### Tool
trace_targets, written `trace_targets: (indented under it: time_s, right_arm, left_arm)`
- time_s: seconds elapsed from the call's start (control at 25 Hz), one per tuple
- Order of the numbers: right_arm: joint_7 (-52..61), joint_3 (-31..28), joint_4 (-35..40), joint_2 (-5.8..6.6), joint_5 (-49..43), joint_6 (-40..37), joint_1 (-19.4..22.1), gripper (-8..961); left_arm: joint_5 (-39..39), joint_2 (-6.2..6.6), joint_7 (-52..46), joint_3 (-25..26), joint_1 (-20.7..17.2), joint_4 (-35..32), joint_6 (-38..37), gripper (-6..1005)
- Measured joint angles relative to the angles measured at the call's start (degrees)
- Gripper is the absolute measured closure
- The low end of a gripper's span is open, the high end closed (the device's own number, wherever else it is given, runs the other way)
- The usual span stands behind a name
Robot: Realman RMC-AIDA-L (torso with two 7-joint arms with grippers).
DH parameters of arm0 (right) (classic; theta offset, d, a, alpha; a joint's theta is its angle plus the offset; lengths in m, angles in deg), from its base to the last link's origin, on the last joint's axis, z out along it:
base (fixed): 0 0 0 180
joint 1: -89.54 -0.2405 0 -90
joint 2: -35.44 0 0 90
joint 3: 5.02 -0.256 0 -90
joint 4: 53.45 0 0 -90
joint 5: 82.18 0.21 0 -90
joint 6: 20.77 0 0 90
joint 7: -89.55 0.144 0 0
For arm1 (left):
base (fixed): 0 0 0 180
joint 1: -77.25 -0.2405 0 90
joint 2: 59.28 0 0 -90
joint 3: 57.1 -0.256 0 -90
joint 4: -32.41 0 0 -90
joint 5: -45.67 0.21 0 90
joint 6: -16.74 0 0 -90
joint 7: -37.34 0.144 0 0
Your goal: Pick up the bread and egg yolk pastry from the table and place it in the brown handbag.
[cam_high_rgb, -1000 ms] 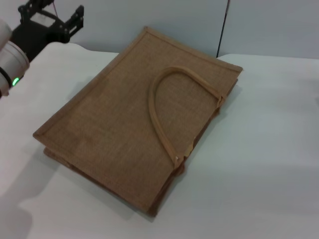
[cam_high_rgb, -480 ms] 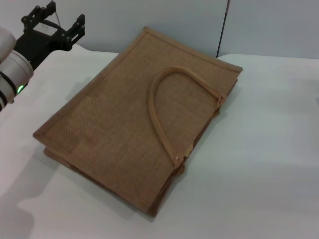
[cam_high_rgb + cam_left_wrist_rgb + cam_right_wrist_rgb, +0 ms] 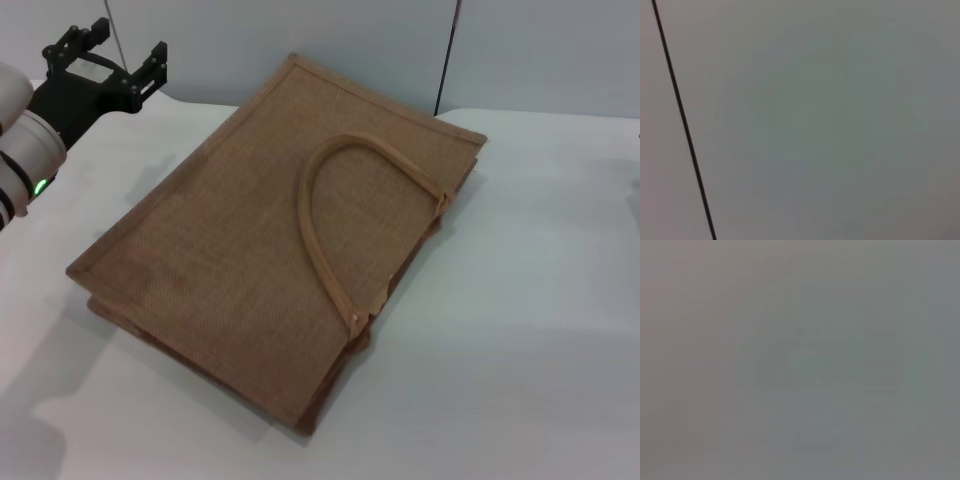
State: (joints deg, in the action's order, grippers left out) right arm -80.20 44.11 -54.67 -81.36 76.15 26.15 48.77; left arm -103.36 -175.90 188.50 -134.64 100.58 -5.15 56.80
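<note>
Presently, the left gripper (image 3: pixel 105 55), fingers spread and empty, hovers beyond the far-left corner of the flat-lying brown handbag (image 3: pixel 250 250); neither bread nor egg yolk pastry is visible.

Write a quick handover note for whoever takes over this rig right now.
Left gripper: open, empty, raised over the table's far left corner, beside the bag.
Right gripper: not in view.
Brown handbag: lying flat on the white table, one loop handle resting on top.
Bread and egg yolk pastry: not visible in any view.
Done: cannot tell; the bag's inside is hidden.
Left: locate both pastries and confirm they are in the bag.
</note>
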Motion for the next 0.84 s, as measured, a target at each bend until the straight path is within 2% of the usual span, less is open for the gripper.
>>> trace_targets:
  time_s: [0.24, 0.48, 0.84]
  right_arm:
    - [2.7, 0.0, 0.2, 0.06, 0.0, 0.0, -0.3, 202]
    - [2.3, 0.0, 0.6, 0.16, 0.0, -1.1, -1.0, 316]
    - [2.6, 0.1, 0.5, 0.26, 0.0, -5.4, -2.5, 320]
  left_arm:
    - [0.0, 0.0, 0.1, 0.0, 0.3, 0.0, 0.1, 245]
    - [0.0, 0.01, 0.1, 0.4, 0.9, 0.0, 0.1, 245]
    - [0.0, 0.07, -0.1, 0.8, 1.0, 0.1, -0.2, 245]
